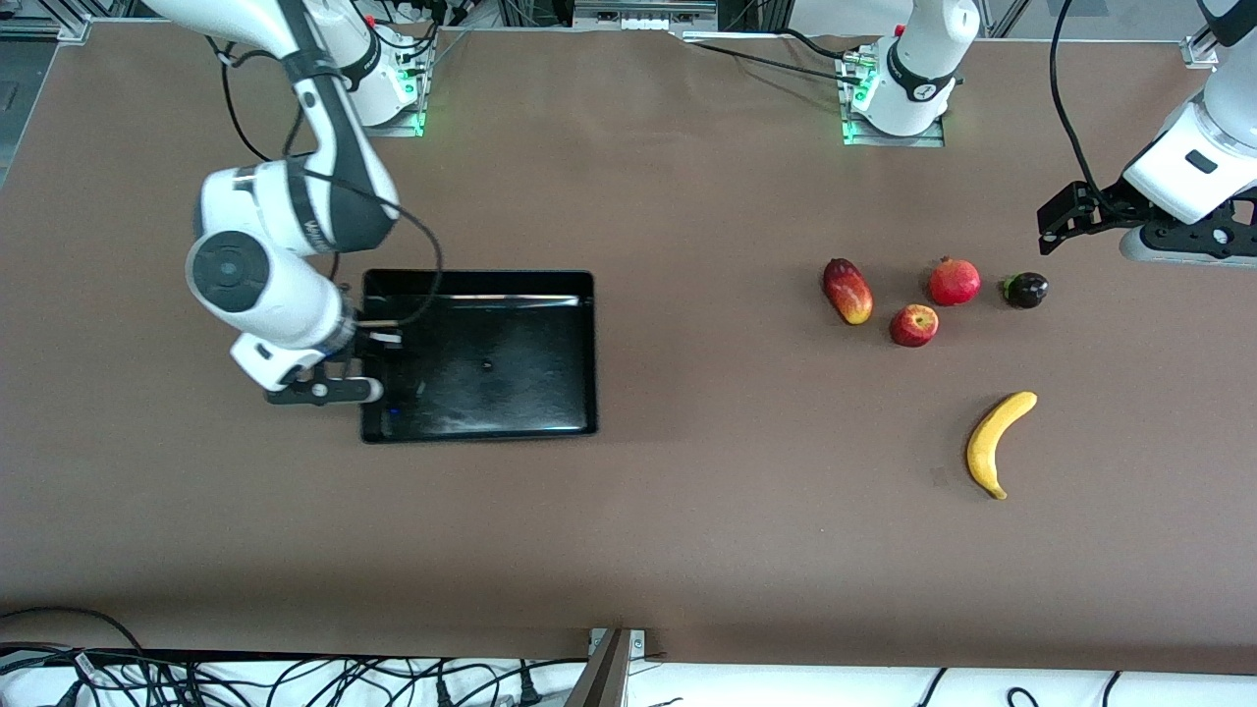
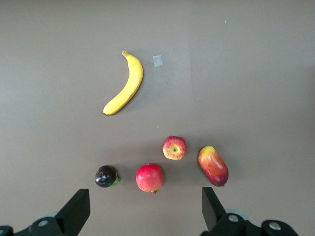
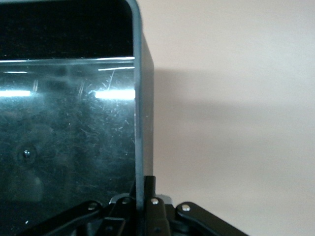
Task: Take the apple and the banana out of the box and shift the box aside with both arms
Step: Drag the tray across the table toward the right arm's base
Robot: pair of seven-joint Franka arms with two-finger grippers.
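Right gripper (image 1: 365, 365): we see it pinching the end wall of the box, one finger inside and one outside, at the wall toward the right arm's end of the table; the right wrist view shows the rim running straight into the pressed-together jaws.

Box (image 1: 584, 353): we see the black tray empty, held up off the table, well apart from all the fruit. Only one arm has hold of it.

Risk at the box: we judge that a pull from this single end grip could swing or tilt the tray, because nothing holds the other end wall; the thin glossy wall could also slip out of the pinch.

Mango-like fruit (image 1: 847, 291): we see it lying on the table well apart from the box, toward the left arm's end, the nearest fruit to the box.

Apple (image 1: 913, 325): out of the box, just beside the pomegranate (image 1: 955, 281).

Banana (image 1: 997, 442): out of the box, lying alone on the table farther from the box than the apple.

Dark plum-like fruit (image 1: 1025, 290): farthest fruit from the box.

Risk at the fruit: we judge that if the left arm crosses low toward the free end of the box, it could knock the round fruits rolling.

Left gripper (image 2: 142, 214): spread wide, holding nothing, hovering farthest from the box, above the table close to the dark fruit.
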